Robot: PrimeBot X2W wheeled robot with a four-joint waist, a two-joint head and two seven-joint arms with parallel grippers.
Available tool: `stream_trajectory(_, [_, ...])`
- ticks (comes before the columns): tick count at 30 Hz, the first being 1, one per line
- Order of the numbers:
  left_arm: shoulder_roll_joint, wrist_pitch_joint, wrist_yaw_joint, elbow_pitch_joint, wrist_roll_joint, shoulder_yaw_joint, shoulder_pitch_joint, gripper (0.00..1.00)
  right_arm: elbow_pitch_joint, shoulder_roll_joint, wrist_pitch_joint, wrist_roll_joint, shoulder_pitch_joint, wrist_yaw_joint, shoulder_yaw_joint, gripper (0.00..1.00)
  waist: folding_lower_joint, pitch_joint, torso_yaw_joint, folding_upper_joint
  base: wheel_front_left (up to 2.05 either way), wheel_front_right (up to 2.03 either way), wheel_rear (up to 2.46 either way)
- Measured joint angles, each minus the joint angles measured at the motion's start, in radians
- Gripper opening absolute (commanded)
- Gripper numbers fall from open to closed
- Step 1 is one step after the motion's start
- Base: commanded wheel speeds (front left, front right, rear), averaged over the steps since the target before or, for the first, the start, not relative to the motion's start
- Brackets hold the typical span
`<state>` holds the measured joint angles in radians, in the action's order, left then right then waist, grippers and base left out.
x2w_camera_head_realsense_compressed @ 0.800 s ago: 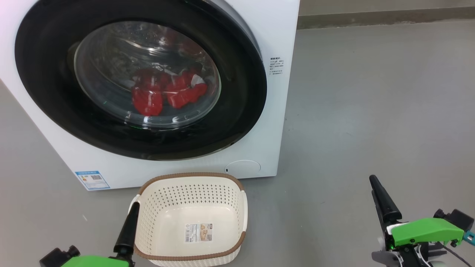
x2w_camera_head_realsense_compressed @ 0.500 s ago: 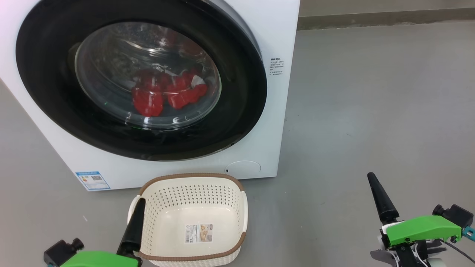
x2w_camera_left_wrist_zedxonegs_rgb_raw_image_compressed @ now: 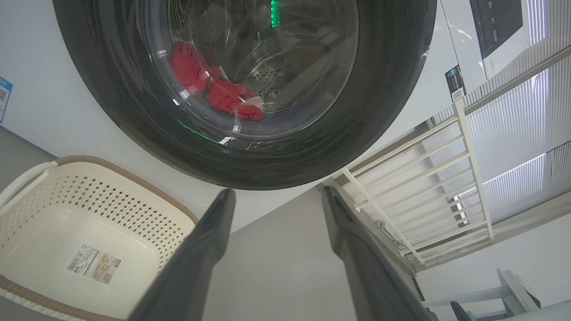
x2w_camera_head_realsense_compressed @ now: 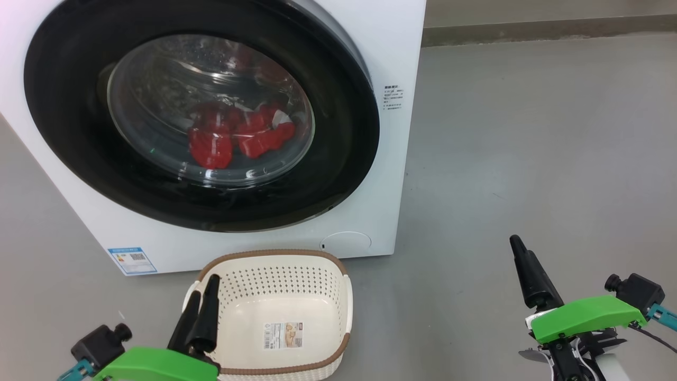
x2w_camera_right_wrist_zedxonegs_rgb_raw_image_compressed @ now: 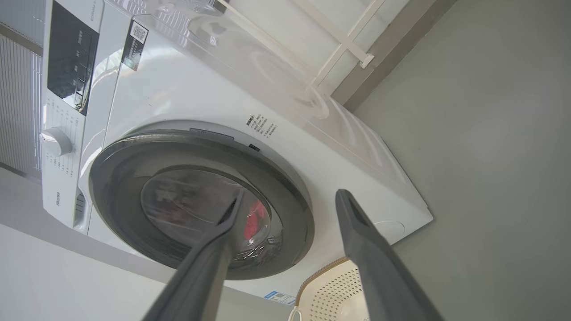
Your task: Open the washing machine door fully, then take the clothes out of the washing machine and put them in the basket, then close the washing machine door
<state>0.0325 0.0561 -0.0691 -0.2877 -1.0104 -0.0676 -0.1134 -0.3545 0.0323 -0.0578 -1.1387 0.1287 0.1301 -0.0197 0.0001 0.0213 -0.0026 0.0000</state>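
Left gripper point(x2w_camera_head_realsense_compressed: 205, 284): fingers spread, empty, by the left rim of the one basket point(x2w_camera_head_realsense_compressed: 275, 254), which sits mouth up on the floor point(x2w_camera_head_realsense_compressed: 529, 132), just before the washing machine point(x2w_camera_head_realsense_compressed: 391, 159). Right gripper point(x2w_camera_right_wrist_zedxonegs_rgb_raw_image_compressed: 290, 195): fingers spread, empty. Washing machine door point(x2w_camera_head_realsense_compressed: 338, 132) shut, facing outward. Clothes point(x2w_camera_head_realsense_compressed: 211, 148): red heap seen through the door, count unclear.

In the head view the washing machine point(x2w_camera_head_realsense_compressed: 391, 159) ran off the top and left edges, and the washing machine door point(x2w_camera_head_realsense_compressed: 344, 132) lost its upper rim there. The clothes point(x2w_camera_head_realsense_compressed: 211, 148) lay warped behind the glass, their number unclear. Print on the blue label point(x2w_camera_head_realsense_compressed: 132, 260) was too small to read. The left end effector point(x2w_camera_head_realsense_compressed: 205, 286) hid part of the basket point(x2w_camera_head_realsense_compressed: 275, 252) at its left side, and the bottom edge cut its near wall.
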Motion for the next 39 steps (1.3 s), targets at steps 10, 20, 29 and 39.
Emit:
stream_trajectory(10, [0.000, 0.030, 0.035, -0.014, 0.134, -0.030, -0.025, 1.00, -0.002, 0.001, -0.030, 0.121, 0.016, 0.000, -0.025, 1.00, 0.0000, 0.006, 0.002, 0.0000, 0.00, 0.00, 0.00])
stream_trajectory(20, [0.000, 0.057, 0.066, -0.047, 0.251, -0.044, -0.052, 1.00, -0.016, 0.002, -0.058, 0.263, 0.026, 0.000, -0.029, 1.00, 0.0000, 0.011, 0.002, 0.0000, 0.00, 0.00, 0.00])
stream_trajectory(29, [0.001, 0.082, 0.088, -0.059, 0.352, -0.054, -0.075, 1.00, -0.029, 0.003, -0.079, 0.369, 0.052, 0.000, -0.028, 1.00, 0.0000, 0.016, -0.001, 0.0000, 0.00, 0.00, 0.00])
stream_trajectory(39, [0.001, 0.106, 0.106, -0.104, 0.435, -0.071, -0.094, 1.00, -0.033, 0.005, -0.110, 0.502, 0.065, 0.000, -0.033, 1.00, 0.0000, 0.023, -0.003, 0.0000, 0.00, 0.00, 0.00])
